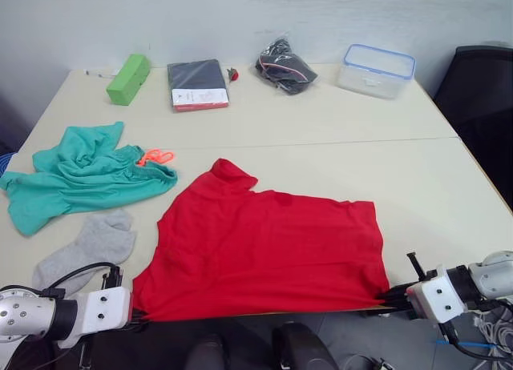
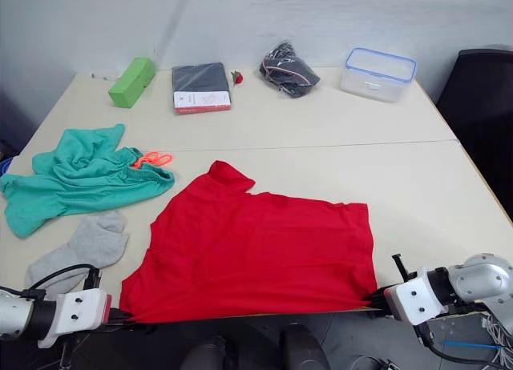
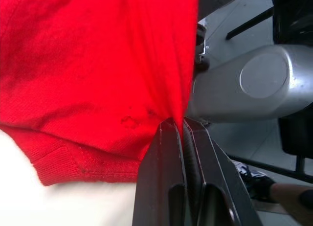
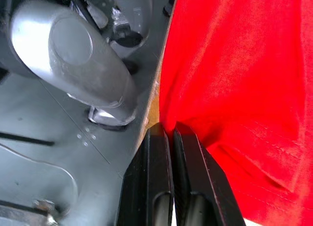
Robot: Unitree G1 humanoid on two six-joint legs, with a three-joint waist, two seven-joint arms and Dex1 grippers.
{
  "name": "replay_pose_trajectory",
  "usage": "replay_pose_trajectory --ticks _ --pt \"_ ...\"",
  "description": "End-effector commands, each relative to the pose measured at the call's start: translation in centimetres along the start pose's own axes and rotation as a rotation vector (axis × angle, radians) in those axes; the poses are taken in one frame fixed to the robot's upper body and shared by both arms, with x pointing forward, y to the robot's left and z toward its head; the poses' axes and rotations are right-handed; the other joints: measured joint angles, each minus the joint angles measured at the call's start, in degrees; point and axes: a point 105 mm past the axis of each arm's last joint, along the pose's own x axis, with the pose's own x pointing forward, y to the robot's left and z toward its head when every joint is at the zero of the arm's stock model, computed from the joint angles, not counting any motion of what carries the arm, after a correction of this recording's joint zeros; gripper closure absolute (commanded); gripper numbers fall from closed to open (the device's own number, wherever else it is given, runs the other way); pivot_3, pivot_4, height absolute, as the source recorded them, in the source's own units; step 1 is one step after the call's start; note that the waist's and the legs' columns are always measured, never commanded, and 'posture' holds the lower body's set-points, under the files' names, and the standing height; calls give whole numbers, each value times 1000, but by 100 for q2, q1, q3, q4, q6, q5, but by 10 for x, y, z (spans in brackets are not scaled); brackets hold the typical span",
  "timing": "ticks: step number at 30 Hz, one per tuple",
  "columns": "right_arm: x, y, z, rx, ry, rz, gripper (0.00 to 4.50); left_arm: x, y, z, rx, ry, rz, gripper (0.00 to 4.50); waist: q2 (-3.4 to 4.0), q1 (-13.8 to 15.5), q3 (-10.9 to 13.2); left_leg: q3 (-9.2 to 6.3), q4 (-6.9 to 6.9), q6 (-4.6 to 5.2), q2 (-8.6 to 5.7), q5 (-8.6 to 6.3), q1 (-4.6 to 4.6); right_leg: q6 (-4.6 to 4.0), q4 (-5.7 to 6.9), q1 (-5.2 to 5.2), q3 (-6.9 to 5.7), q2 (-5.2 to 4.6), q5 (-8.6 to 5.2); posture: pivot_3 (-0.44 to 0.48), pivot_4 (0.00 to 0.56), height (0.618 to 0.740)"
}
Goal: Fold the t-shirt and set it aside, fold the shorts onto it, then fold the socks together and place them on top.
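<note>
T-shirt hem pinched by left fingers and right fingers at table edge.

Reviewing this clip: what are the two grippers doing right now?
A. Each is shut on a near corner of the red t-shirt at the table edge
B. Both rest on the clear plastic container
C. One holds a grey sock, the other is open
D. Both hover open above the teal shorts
A: the left gripper and right gripper each pinch red t-shirt fabric at its near corners by the table edge.

red t-shirt, teal shorts, grey socks.
</note>
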Motion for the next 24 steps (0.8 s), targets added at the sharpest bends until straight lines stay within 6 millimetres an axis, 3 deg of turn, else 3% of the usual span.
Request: replay_pose_trajectory --ticks 1,8,11,21,23,24 --pt "-6 0 -11 7 50 -33 4500 8 -7 -5 -37 35 -21 4478 -7 15 -4 0 0 0 -1 0 0 0 -1 1 0 0 0 0 150 740" --pt "-12 9 0 56 20 10 4500 2 -6 16 -153 -66 2 4478 -14 136 -1 -1 0 3 -1 -3 -7 1 -4 -6 0 -3 0 0 150 740" --pt "-15 10 5 109 1 12 3852 -6 -7 29 -233 -145 -21 3833 -27 159 9 -7 0 2 0 -5 -19 0 -5 -16 -7 -2 0 0 150 740" --pt "-25 -22 56 350 -206 -57 469 -29 24 90 -343 -435 -18 761 -13 236 17 -48 29 1 -2 -5 -81 7 -1 -51 -35 -3 4 0 150 740" --pt "-25 -29 69 410 -270 -74 456 -28 31 98 -356 -466 -18 164 -14 239 18 -48 25 -1 -2 -6 -84 7 -2 -56 -35 -1 4 0 150 740" --pt "-23 -32 75 427 -293 -87 456 -25 35 99 -359 -463 -11 164 -15 246 18 -49 24 -2 -1 -6 -88 7 -2 -60 -36 0 4 0 150 740"
